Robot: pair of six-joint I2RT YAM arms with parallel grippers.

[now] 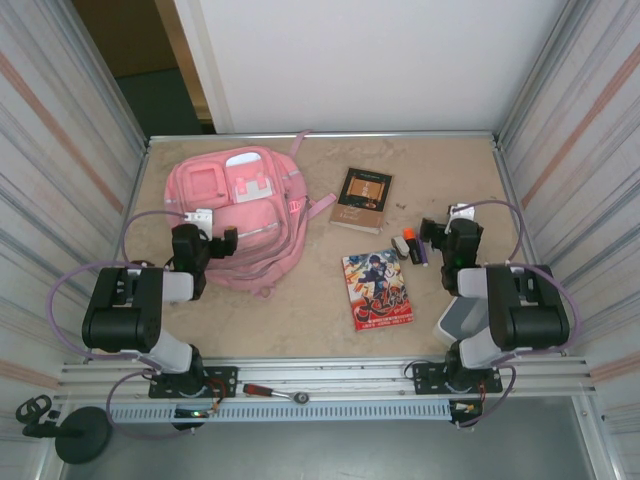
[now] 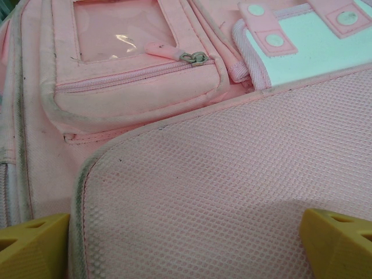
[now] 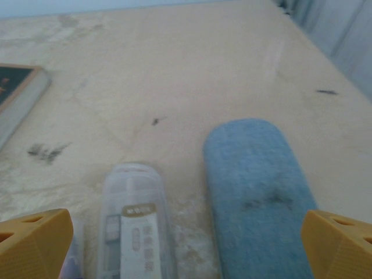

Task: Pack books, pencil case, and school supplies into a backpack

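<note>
Left gripper [image 2: 186, 250] hangs spread wide, right over the pink backpack [image 2: 133, 87]. Right gripper [image 3: 186, 247], spread as well, hovers above a blue fuzzy pencil case [image 3: 256, 192] at its 1 o'clock and a clear plastic case [image 3: 135, 221] at 11 o'clock.

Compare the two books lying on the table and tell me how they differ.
Cover: the brown book is dark with an orange-gold panel; the cartoon book is bright red and blue. Place: the brown book lies farther back, near the backpack strap; the cartoon book lies nearer the front of the table. Lean: their top edges tip opposite ways. Both lie flat, closed, outside the backpack.
</note>
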